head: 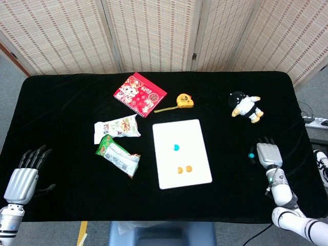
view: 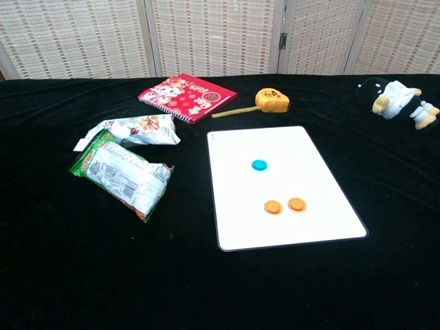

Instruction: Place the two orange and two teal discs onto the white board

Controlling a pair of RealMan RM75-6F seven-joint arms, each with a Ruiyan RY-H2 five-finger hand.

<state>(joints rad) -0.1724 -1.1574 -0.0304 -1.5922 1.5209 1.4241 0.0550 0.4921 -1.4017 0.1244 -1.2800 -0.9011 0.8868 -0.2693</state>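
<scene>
Teal, the last disc [head: 251, 155] sits at the right hand's [head: 267, 153] fingers, whether clamped I cannot tell, well apart from the white board [head: 181, 153], so a loose pinch could drop it.

A table [head: 61, 102] covered in black cloth fills most of the scene. Along its far edge stands a folding screen [head: 154, 31] of woven, pale beige panels set in light frames, with a small dark hinge [head: 194, 56] showing between two panels right of centre. Grey floor [head: 10, 66] shows at the far left and again at the right, where a white power strip [head: 315, 122] with cables lies. The light is even and soft.
</scene>
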